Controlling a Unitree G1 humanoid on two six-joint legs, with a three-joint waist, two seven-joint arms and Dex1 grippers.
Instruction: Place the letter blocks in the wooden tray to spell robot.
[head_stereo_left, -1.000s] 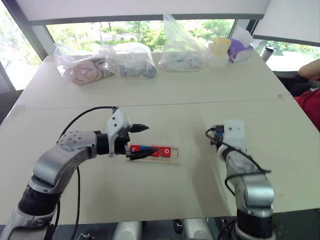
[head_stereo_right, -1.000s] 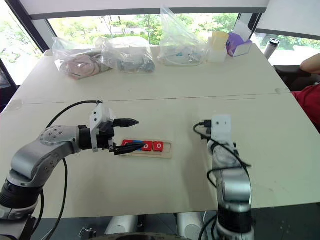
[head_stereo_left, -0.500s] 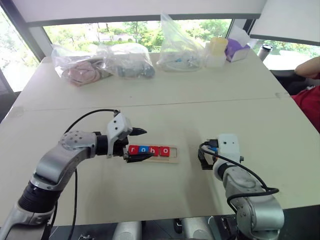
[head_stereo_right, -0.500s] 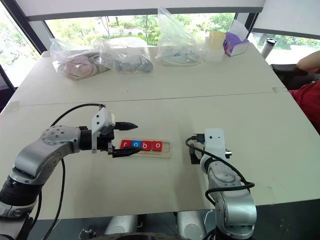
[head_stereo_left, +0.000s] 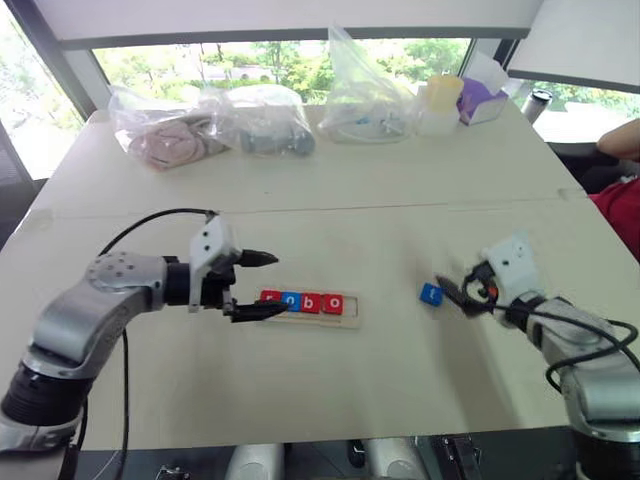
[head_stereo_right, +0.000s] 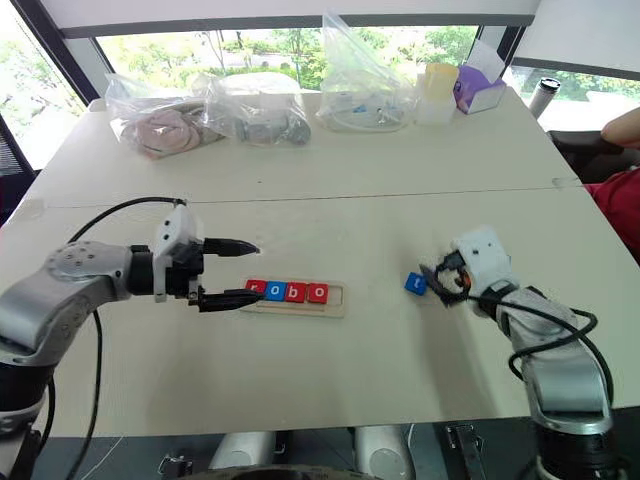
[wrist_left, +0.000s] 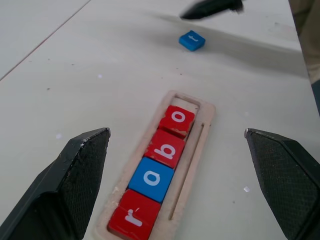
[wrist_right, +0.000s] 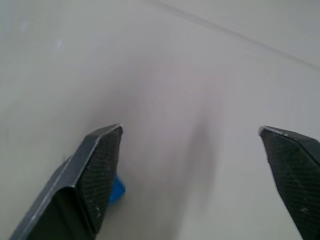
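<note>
The wooden tray (head_stereo_left: 352, 319) lies mid-table with four letter blocks in it: red r (wrist_left: 132, 218), blue o (wrist_left: 152, 179), red b (wrist_left: 168, 149) and red o (wrist_left: 177, 118). Its right end slot is bare. My left gripper (head_stereo_left: 266, 284) stands open just left of the tray, fingers either side of the r end, holding nothing. A blue t block (head_stereo_left: 431, 294) lies flat on the table, right of the tray. My right gripper (head_stereo_left: 456, 296) is open just right of that block, its fingers (wrist_right: 100, 165) apart from it and empty.
Several clear plastic bags (head_stereo_left: 262, 118) line the table's far edge, with a yellow cup (head_stereo_left: 442, 95) and a purple box (head_stereo_left: 482, 100). A dark bottle (head_stereo_left: 536, 102) and a person's arm and red sleeve (head_stereo_left: 622, 200) are at the far right. A seam (head_stereo_left: 400, 208) crosses the table.
My right arm has swung out to the right, and the blue t block now lies in sight on the table beside its fingers. My left gripper has drawn back slightly to the left.
</note>
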